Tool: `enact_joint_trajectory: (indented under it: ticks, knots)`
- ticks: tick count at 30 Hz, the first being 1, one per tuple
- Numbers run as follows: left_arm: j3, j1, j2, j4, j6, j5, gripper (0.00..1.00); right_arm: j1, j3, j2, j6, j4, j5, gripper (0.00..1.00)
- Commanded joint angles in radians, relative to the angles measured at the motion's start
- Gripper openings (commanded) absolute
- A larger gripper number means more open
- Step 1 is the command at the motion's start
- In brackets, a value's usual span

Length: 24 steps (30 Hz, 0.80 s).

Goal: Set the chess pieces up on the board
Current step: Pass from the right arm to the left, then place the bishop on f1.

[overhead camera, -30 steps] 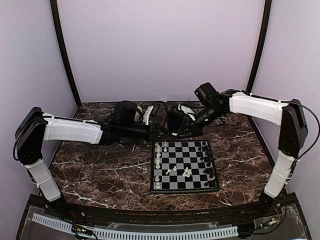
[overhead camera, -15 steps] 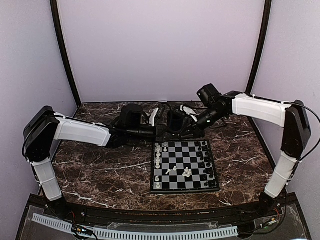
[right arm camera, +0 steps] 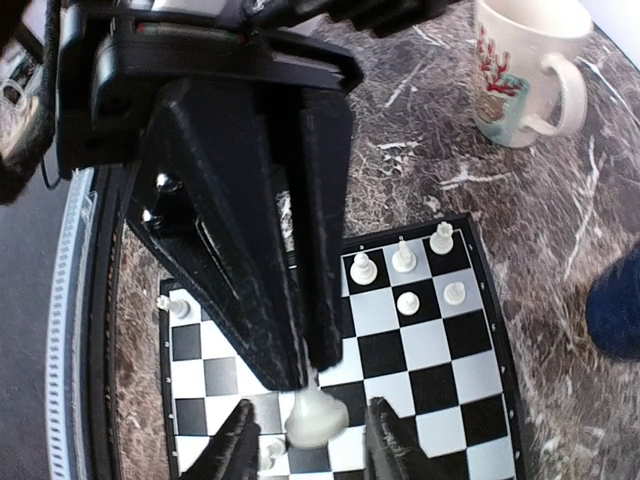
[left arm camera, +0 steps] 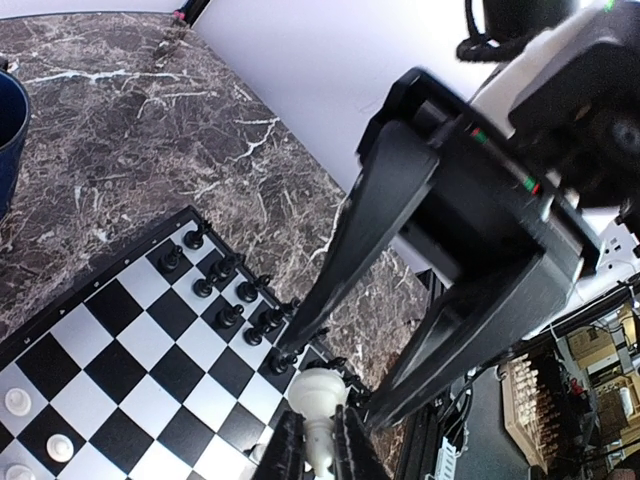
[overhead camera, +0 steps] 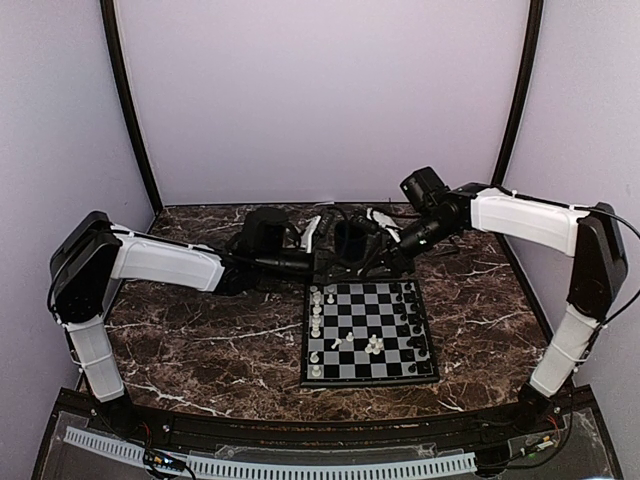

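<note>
The board [overhead camera: 368,330] lies nearest the arms' bases, with white chess pieces [overhead camera: 316,310] along its left edge and black pieces [overhead camera: 412,310] along its right. Just past its far edge, the left gripper [left arm camera: 318,425] is pinched tight on a white piece [left arm camera: 318,392]. The right gripper [right arm camera: 312,410] is spread wide around that piece, with a gap on each side. A white mug [right arm camera: 520,70] stands farther back.
</note>
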Motion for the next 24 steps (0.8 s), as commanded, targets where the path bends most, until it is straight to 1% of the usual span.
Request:
enact_joint_trajectory:
  ticks: [1, 3, 6, 8, 11, 14, 15, 19, 24]
  knots:
    - [0.071, 0.002, -0.070, -0.215, 0.165, -0.007, 0.09, -0.051, -0.046, -0.090, -0.017, 0.021, -0.052, 0.44]
    - [0.104, 0.002, -0.099, -0.377, 0.273, -0.037, 0.09, -0.077, -0.094, -0.119, -0.032, 0.028, -0.063, 0.49]
    - [0.155, -0.004, -0.128, -0.635, 0.443, -0.076, 0.09, -0.107, -0.167, -0.190, -0.028, 0.086, -0.075, 0.51]
    - [0.192, -0.023, -0.138, -0.819, 0.567, -0.126, 0.09, -0.121, -0.186, -0.207, -0.025, 0.108, -0.060, 0.52]
    - [0.218, -0.061, -0.149, -0.994, 0.707, -0.212, 0.09, -0.136, -0.180, -0.205, -0.031, 0.105, -0.042, 0.52]
    - [0.232, -0.095, -0.149, -1.095, 0.779, -0.285, 0.09, -0.141, -0.180, -0.200, -0.037, 0.101, -0.032, 0.51]
    - [0.246, -0.126, -0.132, -1.158, 0.810, -0.342, 0.09, -0.142, -0.185, -0.195, -0.042, 0.102, -0.039, 0.51]
    - [0.265, -0.154, -0.091, -1.181, 0.818, -0.391, 0.09, -0.143, -0.182, -0.186, -0.048, 0.095, -0.040, 0.51]
    - [0.281, -0.170, -0.036, -1.171, 0.818, -0.420, 0.09, -0.143, -0.183, -0.181, -0.054, 0.091, -0.043, 0.51]
